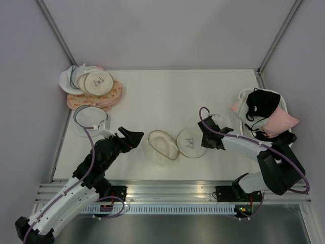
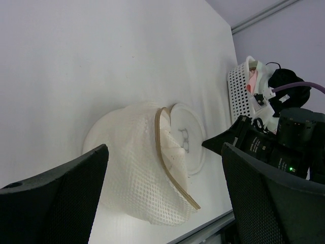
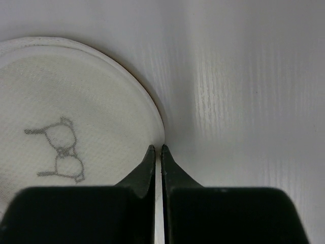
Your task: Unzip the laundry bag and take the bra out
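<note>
The laundry bag lies unzipped in the middle of the table. Its cream mesh half [image 1: 162,145] gapes with the tan zipper rim [image 2: 165,152] showing, and the face with the black bra outline [image 1: 191,142] is flipped out to the right. My left gripper [image 1: 133,138] is open and empty, just left of the mesh half [image 2: 132,168]. My right gripper [image 1: 205,140] is shut, its tips [image 3: 157,150] at the right edge of the outlined face [image 3: 76,117]; the face's rim is pinched between them. The black bra [image 1: 261,101] lies in the white basket.
The white basket [image 1: 242,96] stands at the right with a pink garment [image 1: 279,122] hanging over it. A pile of pink, white and cream pouches [image 1: 94,87] lies at the back left. A flat white disc with a grey-blue rim [image 1: 90,118] lies beside my left arm.
</note>
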Robot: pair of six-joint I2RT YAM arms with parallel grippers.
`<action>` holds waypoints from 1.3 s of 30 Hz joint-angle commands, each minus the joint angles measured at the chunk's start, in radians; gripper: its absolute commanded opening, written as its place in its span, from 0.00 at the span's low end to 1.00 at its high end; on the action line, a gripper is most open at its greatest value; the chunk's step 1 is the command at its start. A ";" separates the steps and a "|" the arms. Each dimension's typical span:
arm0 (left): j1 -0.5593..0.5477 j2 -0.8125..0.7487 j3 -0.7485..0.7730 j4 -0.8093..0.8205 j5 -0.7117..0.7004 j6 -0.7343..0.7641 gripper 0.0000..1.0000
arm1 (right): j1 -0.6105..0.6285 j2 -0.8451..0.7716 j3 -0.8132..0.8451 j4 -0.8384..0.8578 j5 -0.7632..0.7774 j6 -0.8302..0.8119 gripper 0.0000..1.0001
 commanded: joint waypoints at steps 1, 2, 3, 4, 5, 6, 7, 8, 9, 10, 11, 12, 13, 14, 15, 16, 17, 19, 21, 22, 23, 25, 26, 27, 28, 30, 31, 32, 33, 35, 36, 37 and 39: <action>0.003 -0.033 -0.002 -0.077 -0.027 -0.021 0.95 | 0.004 -0.065 0.038 -0.089 0.050 0.003 0.00; 0.003 -0.048 0.000 -0.093 -0.030 -0.018 0.95 | 0.003 -0.084 0.082 -0.132 0.056 -0.008 0.00; 0.003 -0.056 0.000 -0.097 -0.033 -0.017 0.95 | 0.004 -0.122 0.107 -0.151 0.062 -0.024 0.00; 0.003 -0.063 0.000 -0.105 -0.036 -0.017 0.95 | 0.004 -0.141 0.159 -0.165 0.059 -0.040 0.00; 0.003 -0.076 0.000 -0.111 -0.039 -0.017 0.95 | 0.004 -0.156 0.188 -0.192 0.057 -0.052 0.00; 0.003 -0.083 -0.002 -0.122 -0.045 -0.017 0.95 | 0.007 -0.167 0.220 -0.208 0.057 -0.064 0.01; 0.003 -0.086 -0.002 -0.123 -0.048 -0.017 0.95 | 0.016 -0.182 0.288 -0.224 0.056 -0.093 0.00; 0.003 -0.099 -0.003 -0.129 -0.051 -0.017 0.95 | 0.023 -0.187 0.319 -0.246 0.051 -0.109 0.00; 0.003 -0.102 -0.003 -0.131 -0.053 -0.018 0.95 | 0.030 -0.188 0.349 -0.254 0.050 -0.124 0.00; 0.003 -0.106 -0.006 -0.136 -0.051 -0.018 0.95 | 0.056 -0.187 0.406 -0.261 0.036 -0.149 0.01; 0.003 -0.111 -0.006 -0.140 -0.054 -0.020 0.95 | 0.067 -0.185 0.429 -0.263 0.025 -0.161 0.00; 0.003 -0.114 -0.008 -0.145 -0.054 -0.021 0.95 | 0.079 -0.182 0.449 -0.260 0.021 -0.166 0.01; 0.003 -0.116 -0.008 -0.157 -0.056 -0.024 0.95 | 0.116 -0.172 0.483 -0.252 0.005 -0.173 0.00; 0.003 -0.119 -0.009 -0.159 -0.057 -0.026 0.95 | 0.136 -0.165 0.495 -0.234 -0.010 -0.192 0.00; 0.003 -0.123 -0.009 -0.163 -0.059 -0.027 0.95 | 0.159 -0.158 0.507 -0.222 -0.016 -0.196 0.00; 0.003 -0.132 -0.013 -0.175 -0.060 -0.030 0.95 | 0.211 -0.136 0.520 -0.206 -0.027 -0.205 0.01; 0.003 -0.137 -0.013 -0.180 -0.062 -0.032 0.95 | 0.237 -0.124 0.521 -0.170 -0.041 -0.210 0.00; 0.003 -0.154 -0.017 -0.189 -0.066 -0.038 0.95 | 0.312 -0.060 0.538 -0.140 -0.070 -0.222 0.00; 0.003 -0.166 -0.020 -0.209 -0.074 -0.043 0.95 | 0.363 0.000 0.557 -0.119 -0.067 -0.227 0.00; 0.003 -0.183 -0.017 -0.220 -0.079 -0.044 0.95 | 0.416 0.060 0.570 -0.108 -0.064 -0.230 0.01; 0.003 -0.189 -0.017 -0.240 -0.082 -0.047 0.95 | 0.443 0.088 0.575 -0.078 -0.058 -0.230 0.01; 0.003 -0.218 -0.017 -0.261 -0.097 -0.052 0.95 | 0.492 0.158 0.577 -0.039 -0.086 -0.227 0.00; 0.003 -0.229 -0.016 -0.283 -0.108 -0.053 0.95 | 0.504 0.178 0.577 0.007 -0.100 -0.227 0.00; 0.003 -0.240 -0.016 -0.295 -0.112 -0.059 0.95 | 0.523 0.210 0.583 0.019 -0.105 -0.227 0.00; 0.003 -0.249 -0.016 -0.307 -0.117 -0.059 0.95 | 0.532 0.227 0.584 0.047 -0.113 -0.229 0.00; 0.003 -0.275 -0.019 -0.333 -0.123 -0.072 0.95 | 0.549 0.256 0.577 0.090 -0.146 -0.235 0.00; 0.003 -0.283 -0.022 -0.341 -0.125 -0.073 0.95 | 0.555 0.264 0.572 0.129 -0.185 -0.247 0.02; 0.003 -0.293 -0.023 -0.346 -0.128 -0.078 0.95 | 0.561 0.273 0.574 0.134 -0.194 -0.253 0.08; 0.003 -0.298 -0.025 -0.353 -0.129 -0.082 0.94 | 0.570 0.292 0.577 0.140 -0.206 -0.258 0.16; 0.003 -0.307 -0.025 -0.363 -0.131 -0.086 0.94 | 0.573 0.295 0.569 0.159 -0.245 -0.262 0.36; 0.003 -0.307 -0.023 -0.364 -0.132 -0.086 0.94 | 0.575 0.284 0.557 0.168 -0.255 -0.264 0.43; 0.003 -0.309 -0.020 -0.369 -0.132 -0.087 0.94 | 0.576 0.275 0.551 0.176 -0.257 -0.267 0.58; 0.003 -0.312 -0.017 -0.375 -0.136 -0.084 0.94 | 0.575 0.223 0.531 0.185 -0.252 -0.276 0.67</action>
